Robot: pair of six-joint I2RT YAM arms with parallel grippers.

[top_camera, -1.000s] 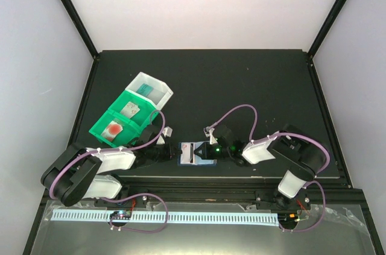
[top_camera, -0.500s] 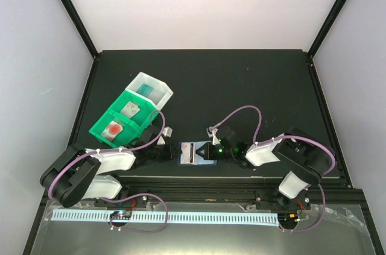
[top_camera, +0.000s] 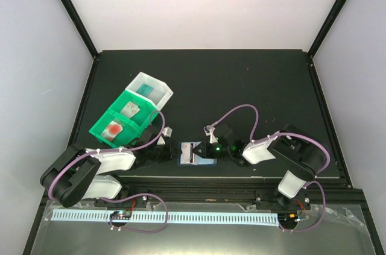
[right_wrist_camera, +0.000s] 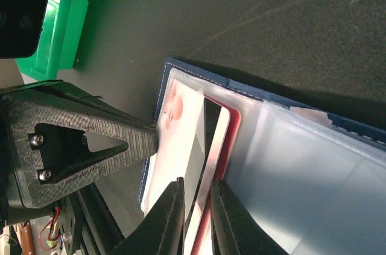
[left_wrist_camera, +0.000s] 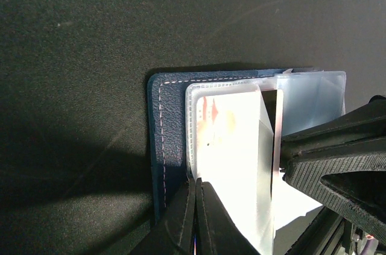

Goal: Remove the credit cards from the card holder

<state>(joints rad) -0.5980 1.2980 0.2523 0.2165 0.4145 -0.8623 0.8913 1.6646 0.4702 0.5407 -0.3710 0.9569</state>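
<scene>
Item: card holder [top_camera: 194,153], near table edge. The left gripper [left_wrist_camera: 196,192] pinched its edge as anchor; the right gripper [right_wrist_camera: 197,185] straddled the pale card [right_wrist_camera: 181,146], apparently for withdrawal.

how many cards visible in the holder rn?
2. White card between the right gripper's fingers; red card directly under it, both in the blue holder. More may be hidden.

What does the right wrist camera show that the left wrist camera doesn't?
Only the right wrist: a green bin, a red-orange card under the pale card, and the right gripper straddling that pale card. Both: the left gripper closed on the edge of the card holder, the open navy holder, a pale card, the black table.
</scene>
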